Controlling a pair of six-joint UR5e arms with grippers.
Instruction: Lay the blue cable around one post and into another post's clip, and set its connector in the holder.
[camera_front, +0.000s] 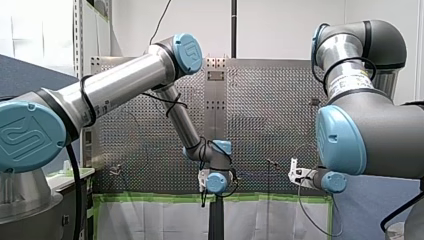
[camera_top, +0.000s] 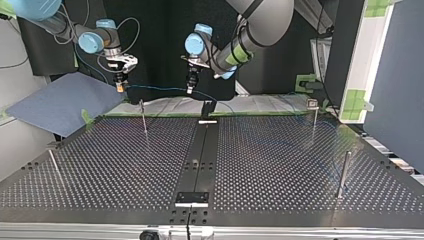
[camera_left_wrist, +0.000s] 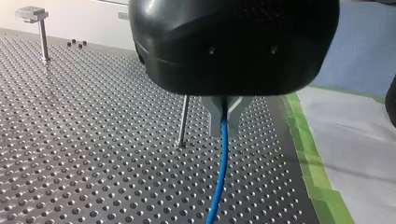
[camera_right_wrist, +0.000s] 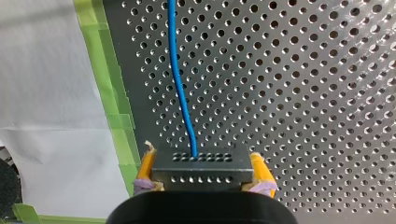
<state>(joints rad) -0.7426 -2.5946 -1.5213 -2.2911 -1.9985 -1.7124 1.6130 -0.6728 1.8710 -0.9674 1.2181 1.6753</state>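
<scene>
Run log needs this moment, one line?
right gripper: shut on grey metal connector | left gripper: shut on thin blue cable | cable: airborne

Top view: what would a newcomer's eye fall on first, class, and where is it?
The blue cable hangs strung in the air between my two grippers, above the table's far edge in the top view. My right gripper clamps the dark connector between yellow pads, while my left gripper pinches the cable further along. Thin posts stand scattered over the perforated table.
</scene>
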